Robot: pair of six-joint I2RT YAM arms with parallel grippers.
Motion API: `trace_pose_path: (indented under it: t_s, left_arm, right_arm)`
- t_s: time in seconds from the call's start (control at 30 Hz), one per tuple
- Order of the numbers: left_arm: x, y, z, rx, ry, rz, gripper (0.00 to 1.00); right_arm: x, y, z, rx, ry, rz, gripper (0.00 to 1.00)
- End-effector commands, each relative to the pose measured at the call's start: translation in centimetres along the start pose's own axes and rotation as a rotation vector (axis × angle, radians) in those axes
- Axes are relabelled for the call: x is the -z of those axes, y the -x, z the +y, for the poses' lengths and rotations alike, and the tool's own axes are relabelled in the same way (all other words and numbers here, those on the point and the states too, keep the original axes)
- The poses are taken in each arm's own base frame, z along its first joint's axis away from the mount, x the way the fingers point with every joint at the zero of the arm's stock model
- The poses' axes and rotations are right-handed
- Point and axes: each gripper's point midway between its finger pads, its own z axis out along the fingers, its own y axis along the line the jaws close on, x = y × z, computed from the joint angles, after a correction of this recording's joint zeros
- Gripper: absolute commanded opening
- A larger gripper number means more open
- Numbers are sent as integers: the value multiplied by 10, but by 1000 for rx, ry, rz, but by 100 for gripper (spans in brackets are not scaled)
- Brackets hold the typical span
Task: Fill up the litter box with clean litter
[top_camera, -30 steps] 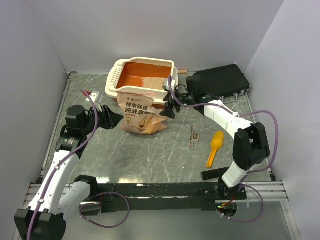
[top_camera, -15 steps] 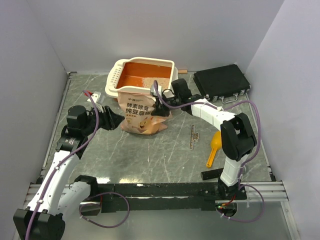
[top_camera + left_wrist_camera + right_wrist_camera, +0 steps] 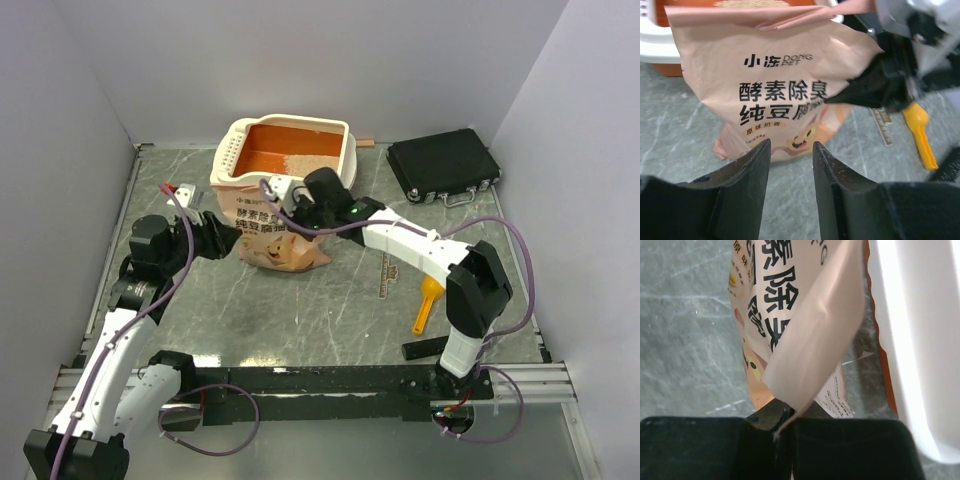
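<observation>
The litter box [image 3: 238, 140], orange with a cream rim, stands at the back centre with a patch of clean litter [image 3: 314, 160] on its floor. Its white rim [image 3: 920, 340] fills the right side of the right wrist view. Just in front of it stands the tan paper bag [image 3: 272, 238] with dark print. My right gripper [image 3: 293, 213] is shut on the bag's folded top corner [image 3: 805, 345], which runs down between its jaws [image 3: 782, 422]. At the bag's left side my left gripper [image 3: 228, 240] is open and empty, the bag [image 3: 775, 90] just beyond its fingertips [image 3: 790, 150].
A black flat case [image 3: 443, 163] lies at the back right. An orange-yellow scoop [image 3: 432, 298] lies on the table at the right, under the right forearm, with a black strip [image 3: 425, 348] nearer the front. Grey walls close in the left, back and right.
My right arm has swung left from near the black case to the bag's top corner and shut on it; the bag now leans a little lower. The left gripper has barely moved.
</observation>
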Motion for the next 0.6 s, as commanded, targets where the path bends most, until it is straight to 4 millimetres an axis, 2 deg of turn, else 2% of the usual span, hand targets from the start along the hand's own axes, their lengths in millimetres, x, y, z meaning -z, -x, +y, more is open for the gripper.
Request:
trace_pose_path:
  t_s: [0.0, 0.07, 0.13, 0.17, 0.2, 0.27, 0.3, 0.37, 0.4, 0.43, 0.47, 0.53, 0.57]
  left_arm:
    - [4, 9, 14, -13, 102, -31, 44]
    - [6, 12, 18, -11, 126, -45, 44]
    - [7, 12, 20, -10, 141, -51, 44]
    - [9, 14, 20, -14, 145, -58, 44]
    - [9, 13, 20, -13, 148, -55, 45]
    - [9, 15, 19, -13, 147, -64, 45]
    - [10, 15, 19, -13, 145, -64, 45]
    - [11, 16, 17, -15, 141, -69, 45]
    - [10, 16, 17, -12, 138, -68, 44]
    - [11, 16, 16, -13, 136, -69, 44]
    - [10, 16, 16, -14, 135, -67, 44]
    - [10, 15, 16, -11, 135, -63, 44]
    - [9, 14, 17, -11, 137, -59, 44]
  right_arm:
    - [57, 121, -13, -39, -258, -260, 0]
    - [70, 131, -9, -65, -261, -283, 0]
    - [80, 137, 3, -78, -247, -304, 0]
    - [80, 134, 8, -80, -247, -300, 0]
    - [71, 117, 24, -91, -218, -264, 0]
    - [67, 98, 40, -84, -201, -232, 0]
    - [55, 71, 47, -87, -212, -188, 0]
    - [49, 57, 64, -81, -190, -173, 1]
    - [45, 45, 70, -80, -176, -156, 8]
    - [44, 44, 76, -75, -168, -157, 32]
    - [44, 41, 78, -69, -171, -151, 41]
    - [52, 48, 79, -59, -177, -168, 57]
    - [56, 51, 78, -62, -179, -176, 60]
